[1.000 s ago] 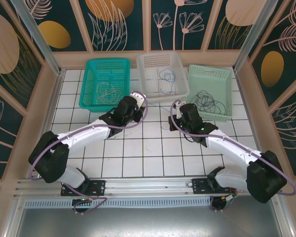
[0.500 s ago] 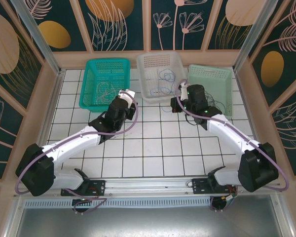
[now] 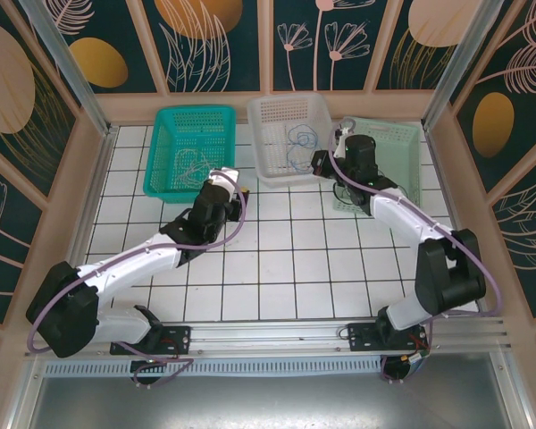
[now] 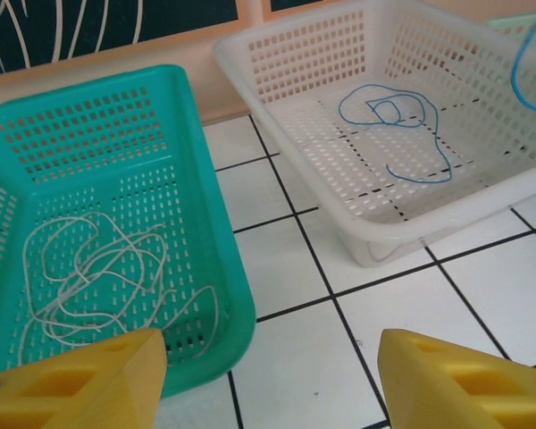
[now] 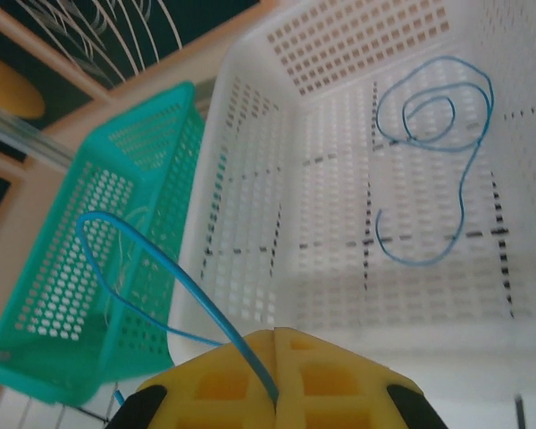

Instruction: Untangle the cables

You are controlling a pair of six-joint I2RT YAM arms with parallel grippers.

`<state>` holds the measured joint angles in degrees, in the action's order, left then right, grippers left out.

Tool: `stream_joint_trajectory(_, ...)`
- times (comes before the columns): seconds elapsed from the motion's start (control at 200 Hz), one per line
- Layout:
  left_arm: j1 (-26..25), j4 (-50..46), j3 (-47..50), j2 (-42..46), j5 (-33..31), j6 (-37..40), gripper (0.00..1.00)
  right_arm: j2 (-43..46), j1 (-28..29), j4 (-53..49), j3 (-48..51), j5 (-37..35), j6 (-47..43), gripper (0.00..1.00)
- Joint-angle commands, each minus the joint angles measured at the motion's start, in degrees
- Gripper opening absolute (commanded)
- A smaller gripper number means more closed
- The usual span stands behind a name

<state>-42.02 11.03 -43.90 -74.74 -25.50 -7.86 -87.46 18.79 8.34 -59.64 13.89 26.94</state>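
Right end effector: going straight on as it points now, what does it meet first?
Likely the white basket, its near wall or floor; depth unclear. The right end effector grips a blue cable.

A robotics lab cell is indicated by the aluminium frame (image 3: 64, 67), printed wall panels (image 3: 205, 45), gridded white tabletop (image 3: 277, 268) and two robot arms (image 3: 143, 259) bolted to a rail (image 3: 268, 335).

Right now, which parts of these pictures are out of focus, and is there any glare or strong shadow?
Left wrist view: the left gripper is soft, being close to the lens, while the teal basket and the white basket are sharp. Right wrist view: the right gripper is blurred, and the pinched blue cable is slightly soft. Top external view: even light, no glare, faint shadows only.
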Motion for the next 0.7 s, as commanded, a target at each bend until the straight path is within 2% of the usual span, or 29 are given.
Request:
stream_joint_trajectory(0.0, 0.1, 2.5, 2.0, 1.5, 1.8, -3.1, 0.64, -4.2, -2.1, 8.1, -3.6, 2.0, 5.4, 0.00)
stream_joint_trajectory(0.14, 0.1, 3.1, 3.1, 2.1, 3.0, -4.6, 0.64, -13.6, -5.1, 11.4, -9.1, 7.7, 10.0, 0.00)
stream_joint_trajectory(0.265, 0.0, 3.3, 3.9, 3.0, 3.4, -5.8, 0.64, -22.5, -6.1, 9.1, -16.5, 12.4, 10.5, 0.00)
stream_joint_trajectory(0.315, 0.1, 3.6, 4.5, 3.6, 3.4, -6.3, 0.65, -24.7, -6.1, 8.1, -18.4, 13.2, 9.4, 0.18)
stream_joint_trajectory(0.345, 0.0, 3.7, 4.9, 4.0, 3.5, -6.4, 0.66, -25.3, -6.1, 7.8, -18.8, 13.4, 8.7, 0.40)
stream_joint_trajectory(0.37, 0.0, 3.7, 5.3, 4.2, 3.4, -6.5, 0.67, -25.6, -6.1, 7.8, -18.8, 13.5, 8.1, 0.54)
stream_joint_trajectory(0.42, 0.1, 3.7, 5.9, 4.7, 3.1, -6.7, 0.68, -24.9, -6.1, 9.1, -17.6, 13.6, 7.1, 0.69)
stream_joint_trajectory(0.53, 0.0, 4.5, 7.5, 5.9, 2.3, -7.4, 0.74, -20.3, -6.1, 12.4, -12.1, 12.8, 5.1, 0.84)
stream_joint_trajectory(0.586, 0.0, 5.2, 8.3, 6.3, 1.9, -7.7, 0.79, -17.3, -6.1, 12.9, -9.3, 11.6, 3.4, 0.86)
stream_joint_trajectory(0.696, 0.1, 6.7, 9.4, 6.7, 1.3, -8.4, 0.81, -10.3, -6.1, 13.5, -3.1, 9.9, -0.5, 0.87)
